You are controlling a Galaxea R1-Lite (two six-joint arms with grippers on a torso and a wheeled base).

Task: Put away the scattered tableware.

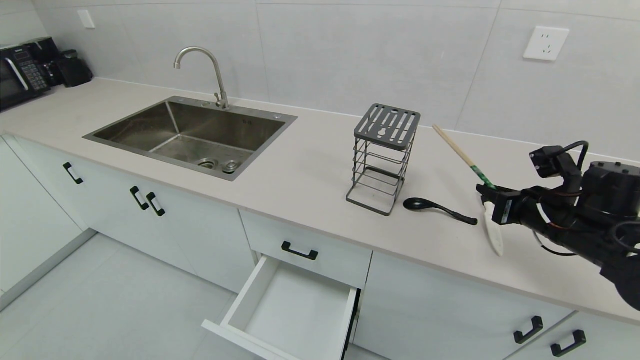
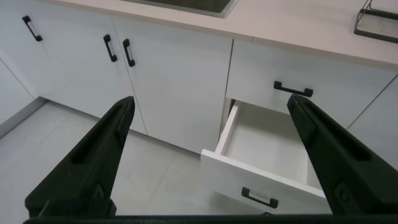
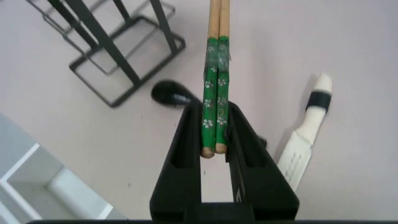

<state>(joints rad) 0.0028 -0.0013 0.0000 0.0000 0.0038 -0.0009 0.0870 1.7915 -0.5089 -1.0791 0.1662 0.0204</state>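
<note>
**Chopsticks held off the surface**

The right gripper (image 1: 487, 192) (image 3: 214, 134) has its fingers clamped on the chopsticks (image 1: 460, 152) (image 3: 216, 74) (at the green-banded end), tilted above the surface (image 1: 310, 170) near the rack (image 1: 382, 160). A black spoon (image 1: 435, 207) and a white utensil (image 1: 492, 232) lie nearby. The left gripper (image 2: 210, 102) has its fingers apart, facing the open drawer (image 2: 267, 162).

**A kitchen on my feed**

I'm looking at a kitchen. A steel sink (image 1: 225, 125) with a curved faucet (image 1: 219, 82) is sunk into the pale bench (image 1: 310, 170) toward its left end. Pale wall tiles (image 1: 350, 50) run behind the back edge, with a wall socket (image 1: 546, 43) above the right end. In the far left corner sit a microwave (image 1: 17, 75) and a dark small appliance (image 1: 75, 70). Under the front edge are white cabinet doors (image 1: 105, 215) with black handles (image 1: 72, 173) and one drawer (image 1: 300, 315) pulled open. Tableware fits the picture: a wire rack (image 1: 387, 126) mid-bench, a black spoon (image 1: 415, 203) and a white knife (image 1: 492, 232) by the front edge, and chopsticks (image 1: 457, 150) over the right part.
</note>
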